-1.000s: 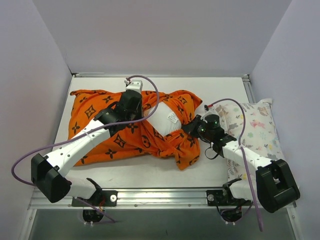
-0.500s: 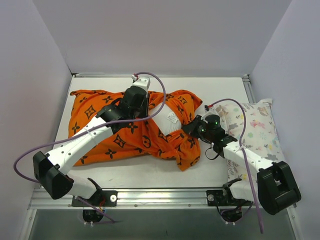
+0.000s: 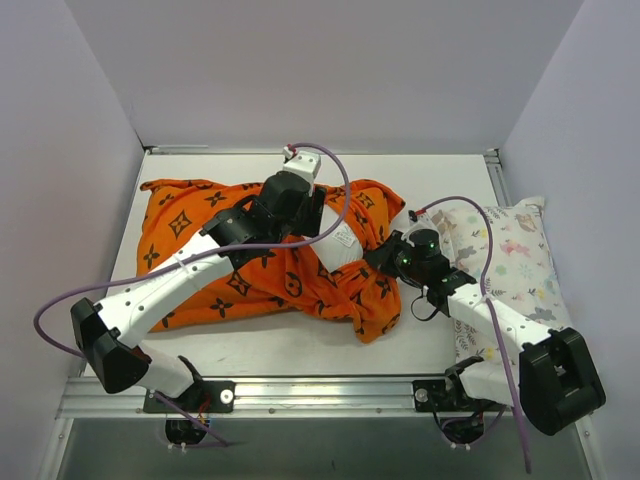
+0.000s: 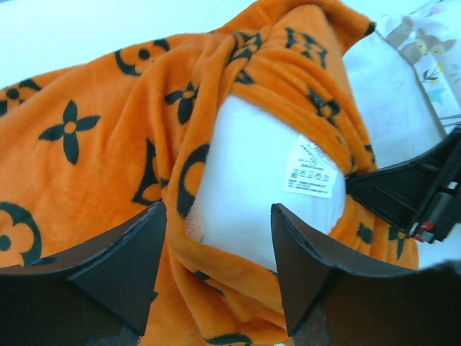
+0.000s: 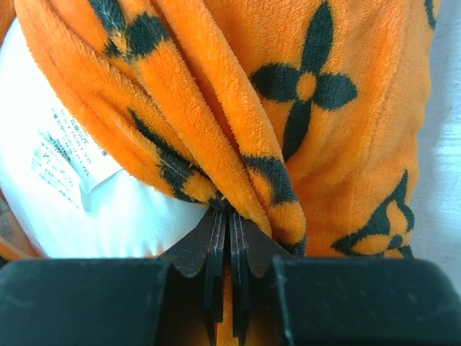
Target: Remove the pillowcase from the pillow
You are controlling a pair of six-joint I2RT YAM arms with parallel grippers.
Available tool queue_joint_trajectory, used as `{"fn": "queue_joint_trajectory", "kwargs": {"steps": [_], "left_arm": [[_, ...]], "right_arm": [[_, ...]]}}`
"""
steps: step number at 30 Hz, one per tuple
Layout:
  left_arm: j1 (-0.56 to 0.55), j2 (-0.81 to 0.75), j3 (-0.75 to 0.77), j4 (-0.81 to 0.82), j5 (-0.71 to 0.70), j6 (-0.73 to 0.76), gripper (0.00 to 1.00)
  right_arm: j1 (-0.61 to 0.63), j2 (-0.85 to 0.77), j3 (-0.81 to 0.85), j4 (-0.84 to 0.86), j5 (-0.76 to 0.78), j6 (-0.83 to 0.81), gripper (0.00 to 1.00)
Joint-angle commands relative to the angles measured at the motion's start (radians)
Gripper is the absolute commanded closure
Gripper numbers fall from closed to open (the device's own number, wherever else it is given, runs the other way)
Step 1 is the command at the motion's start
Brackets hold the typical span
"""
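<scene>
Top view: the pillowcase (image 3: 175,225) lies across the centre-left of the table (image 3: 300,345), bunched and rumpled toward its right end. There the pillow (image 3: 335,255) shows as a white patch carrying a small printed label (image 3: 347,236). The rest of the pillow is inside the cover. A pastel animal-print pillow (image 3: 520,250) lies along the right edge of the frame, apart from the orange fabric.

Left gripper (image 4: 216,213): the top view only places it over the upper middle of the cover, at the edge of the white patch. Finger spread is not readable there. The left wrist view settles it. The jaws are spread wide with nothing between them, and the two dark fingers frame the bare white pillow end at lower centre. Contact with the fabric cannot be told. This view also shows the cover's rim rolled back around the white, the label right of centre, and the other arm's black fingers entering from the right edge onto an orange band.

Right gripper (image 5: 229,213): in the top view it sits at the right end of the cover, with its fingertips lost against the fabric. Right wrist view: the jaws are clenched on a thick fold of the pillowcase, pinched at the tips at lower centre. White pillow and label show at the left of that frame.
</scene>
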Motion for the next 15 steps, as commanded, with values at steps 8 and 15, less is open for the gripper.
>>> {"fn": "queue_joint_trajectory", "kwargs": {"steps": [8,15], "left_arm": [[-0.136,0.018,0.062,0.123,-0.024,0.010,0.20],[-0.185,0.190,0.054,0.128,-0.096,-0.051,0.14]], "right_arm": [[0.021,-0.027,0.031,-0.036,-0.008,0.000,1.00],[0.022,-0.027,0.025,-0.029,-0.007,0.007,1.00]]}}
